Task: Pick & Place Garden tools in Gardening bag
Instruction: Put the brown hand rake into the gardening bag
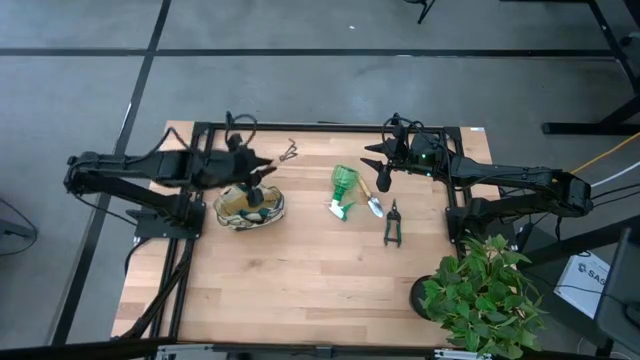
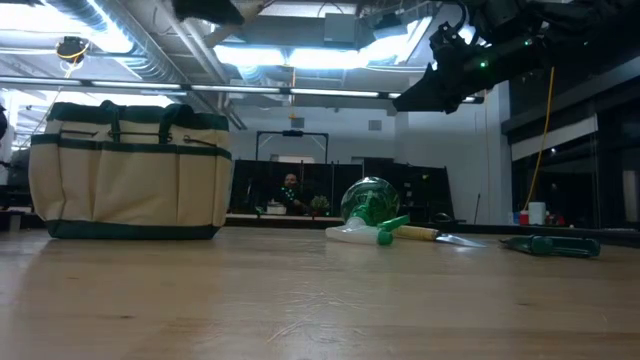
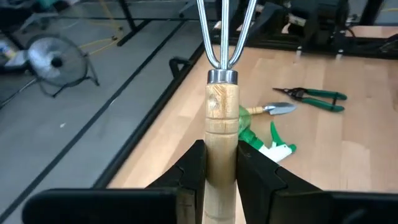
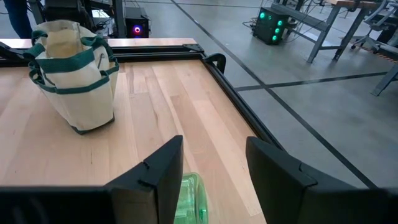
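So the left gripper (image 3: 219, 177) has its jaws clamped on the wooden handle of the hand rake (image 3: 222, 106), tines pointing away from the wrist. Gripping low on the handle makes sense to me: it leaves the metal end free to go into the bag first. From above, that arm reaches in from the left side and sits right over the gardening bag (image 1: 249, 206), wrist pointing out to the right past the bag's open mouth, but I'd guess the drop is close.

The right gripper (image 4: 211, 180) hangs with jaws apart and empty, hovering well above and to the right of the green spray bottle (image 1: 345, 183). The trowel (image 1: 376, 203) and pruning shears (image 1: 392, 224) lie on the tabletop (image 1: 300, 280) beside it, not bagged yet.
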You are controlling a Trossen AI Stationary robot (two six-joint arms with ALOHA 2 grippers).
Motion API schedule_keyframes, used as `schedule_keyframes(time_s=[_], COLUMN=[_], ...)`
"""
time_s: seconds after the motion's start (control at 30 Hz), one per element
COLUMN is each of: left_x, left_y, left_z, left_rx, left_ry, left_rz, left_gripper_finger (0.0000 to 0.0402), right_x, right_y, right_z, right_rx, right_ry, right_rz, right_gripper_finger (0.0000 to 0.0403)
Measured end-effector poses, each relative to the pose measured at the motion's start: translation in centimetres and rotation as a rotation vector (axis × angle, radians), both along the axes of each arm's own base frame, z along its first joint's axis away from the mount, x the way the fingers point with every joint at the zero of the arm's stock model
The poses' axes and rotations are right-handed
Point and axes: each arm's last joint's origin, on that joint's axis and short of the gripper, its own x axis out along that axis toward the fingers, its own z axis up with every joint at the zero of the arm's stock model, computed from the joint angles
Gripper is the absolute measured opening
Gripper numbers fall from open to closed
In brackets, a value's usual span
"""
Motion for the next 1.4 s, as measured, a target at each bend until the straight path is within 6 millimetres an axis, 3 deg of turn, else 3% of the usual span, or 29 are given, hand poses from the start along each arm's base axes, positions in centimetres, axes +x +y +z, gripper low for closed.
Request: schedule_keyframes(time_s=[0.27,0.63,1.4], left_x=[-1.2,-1.9,-3.1], left_y=[-2.9,-5.5,-5.9], left_z=[-2.1,-2.4,-3.7], left_rx=[-0.044,-0.055,-0.149], left_ry=[-0.034,-0.075,0.008], left_rz=[0.023,0.007,0.064], left_gripper_finger=[0.0061,0.0061,0.0061], right_x=[0.0,0.0,0.0], right_y=[0.0,0.0,0.0], right_z=[0.0,0.0,0.0], right_rx=[0.0,0.0,0.0], right_ry=[0.0,0.0,0.0], right_rz=[0.0,0.001,0.0], right_gripper_finger=[0.0179,0.0179,0.0179])
